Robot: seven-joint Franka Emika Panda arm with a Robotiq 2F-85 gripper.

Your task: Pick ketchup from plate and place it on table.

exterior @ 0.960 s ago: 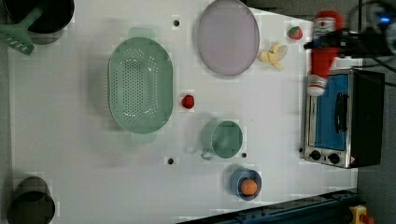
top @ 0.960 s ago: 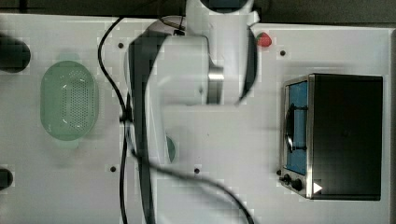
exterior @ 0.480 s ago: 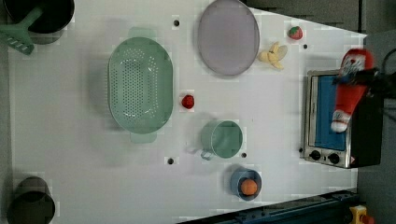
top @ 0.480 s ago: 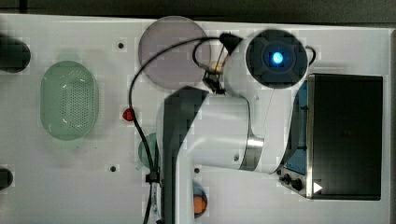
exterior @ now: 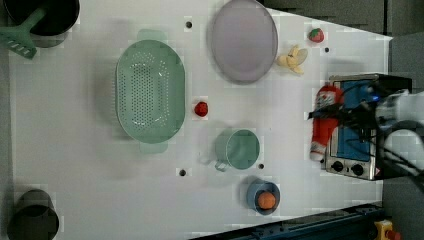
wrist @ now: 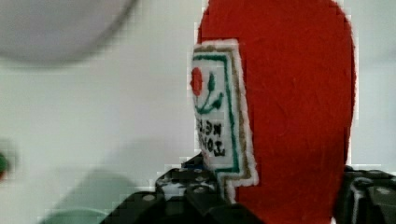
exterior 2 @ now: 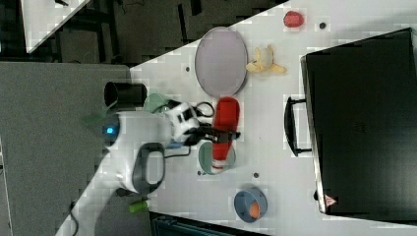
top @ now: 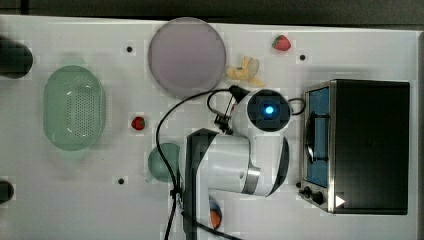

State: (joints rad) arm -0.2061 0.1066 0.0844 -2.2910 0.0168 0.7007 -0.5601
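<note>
Red felt ketchup (wrist: 289,116) sat clamped in my jaws (exterior 2: 216,133), off the plate (top: 187,56) and, going by the shadows, clear of the desk (top: 100,200). In the right view it hung at frame centre, just below the plate, over the green cup (exterior 2: 209,160). In the left view it showed at right of frame, in front of the toaster oven (exterior: 357,125). The body looked like stitched fabric with a sewn white label (wrist: 219,116): my guess was light, soft, squashy, not slippery, nothing to break. My jaws gripped it across the body's sides, partway along; that seemed the right hold. A soft body could sag or tip on release, so I judged a low set-down on bare desk best.
</note>
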